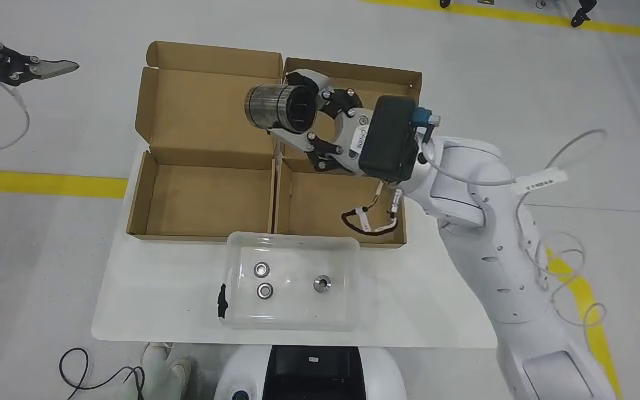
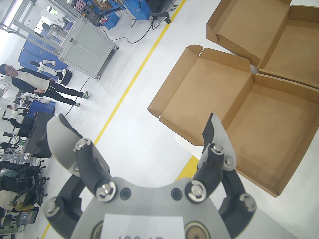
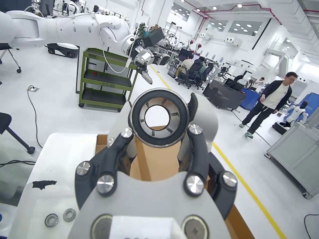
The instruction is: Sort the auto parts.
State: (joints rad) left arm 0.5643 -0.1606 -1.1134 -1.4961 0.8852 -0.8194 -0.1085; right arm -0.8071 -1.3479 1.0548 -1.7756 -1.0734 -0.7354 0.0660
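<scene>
The right claw (image 1: 300,110) is closed on a big metal ring part (image 1: 272,107). It holds the part up in the air, over the far flaps of the first brown box (image 1: 200,200) and the second brown box (image 1: 320,215), near where the two meet. The claw squeezes the round outside wall from both sides. The part is a short, thick tube with a hole through the middle and little slots inside.

It looks like steel, so it is likely heavy and very hard. It should not bend or squash. The outside looks smooth and shiny, so it may be slippery. It is round, so it could roll if it is laid on its side. The best place to hold it seems to be where the claw has it: across the outside wall, with a firm squeeze. Setting it down low, on a flat end, would likely stop it rolling or banging.

The left claw (image 1: 45,68) is wide open and holds nothing. It hangs over the floor, well apart from the boxes.

A clear tray (image 1: 290,236) sits on the white counter (image 1: 150,300), close to the robot. Three small ring parts (image 1: 262,268) lie in it. They look light, hard and flat, so a claw would likely have to pinch each by its edge.
</scene>
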